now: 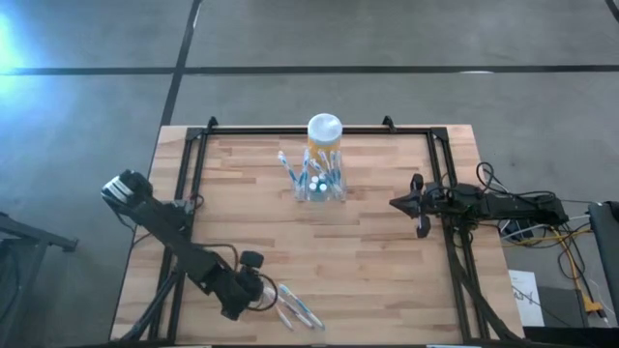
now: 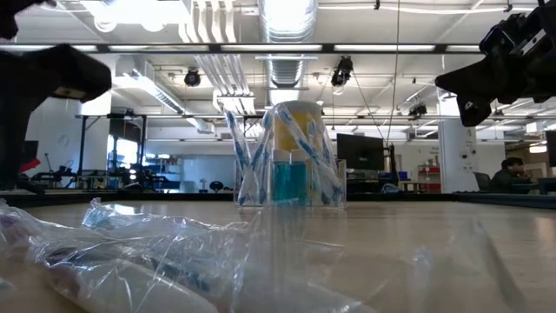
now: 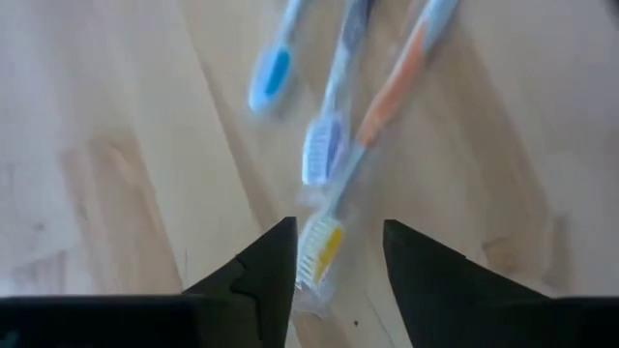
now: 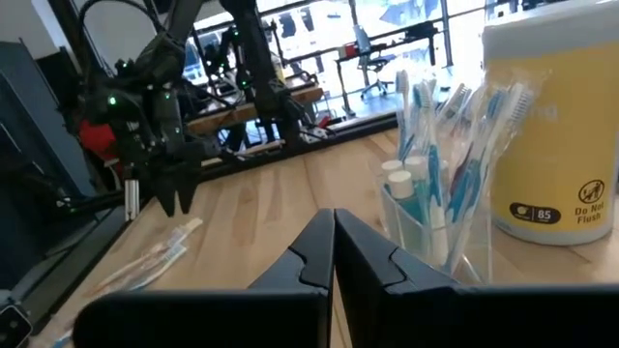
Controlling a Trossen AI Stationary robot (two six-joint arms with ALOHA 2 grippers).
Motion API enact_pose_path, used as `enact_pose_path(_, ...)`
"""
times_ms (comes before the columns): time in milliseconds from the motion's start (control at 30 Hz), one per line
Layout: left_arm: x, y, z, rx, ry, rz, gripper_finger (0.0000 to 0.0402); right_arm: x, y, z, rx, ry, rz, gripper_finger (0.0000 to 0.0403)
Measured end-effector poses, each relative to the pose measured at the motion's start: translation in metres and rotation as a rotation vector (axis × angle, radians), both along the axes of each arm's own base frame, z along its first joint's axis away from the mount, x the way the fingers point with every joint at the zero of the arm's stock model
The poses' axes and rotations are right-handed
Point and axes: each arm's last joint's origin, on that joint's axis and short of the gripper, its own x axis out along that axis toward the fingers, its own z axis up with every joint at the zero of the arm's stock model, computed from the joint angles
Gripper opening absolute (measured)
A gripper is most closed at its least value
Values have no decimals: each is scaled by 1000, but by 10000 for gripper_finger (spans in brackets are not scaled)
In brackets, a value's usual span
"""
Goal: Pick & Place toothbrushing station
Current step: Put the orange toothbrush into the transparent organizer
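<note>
My left gripper [image 3: 338, 256] hangs with fingers spread, a wrapped toothbrush [image 3: 319, 253] seemingly between its tips; my right gripper [image 4: 335, 242], pressed together, faces the toothbrushing station [image 4: 435, 217].

Toothbrushing station [image 1: 320, 184] — small clear plastic holder with upright slots, see-through, its walls faint against the wooden table [image 1: 387, 261]. Stands upright near the middle of the table's far half, just in front of a yellow jar with a white lid [image 1: 324, 135]; from above the two look touching or nearly so. Contents: several wrapped toothbrushes [image 4: 423, 126] with blue and white handles, standing on end and leaning outward, plus small white-capped tubes [image 4: 401, 188] — teal-bodied in the low view — set low inside.
</note>
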Motion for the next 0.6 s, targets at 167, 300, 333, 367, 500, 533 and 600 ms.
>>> enact_pose_path(167,2,-2,-8,18,38,-28,184,0,0,0,-4,0,0,9)
enact_pose_path(300,2,-3,-13,36,49,-36,190,0,-1,0,-4,0,-25,9)
enact_pose_path(333,3,-3,-14,41,52,-39,190,0,-1,0,-4,1,-37,9)
enact_pose_path(367,3,-3,-16,46,56,-40,190,0,-1,0,-4,0,-51,9)
enact_pose_path(500,5,-4,-25,73,79,-50,189,0,-2,1,0,-15,-80,9)
enact_pose_path(533,5,-4,-27,79,85,-53,188,0,-2,1,0,-15,-80,9)
enact_pose_path(600,6,-4,-29,85,91,-55,187,0,-2,1,11,-15,-80,9)
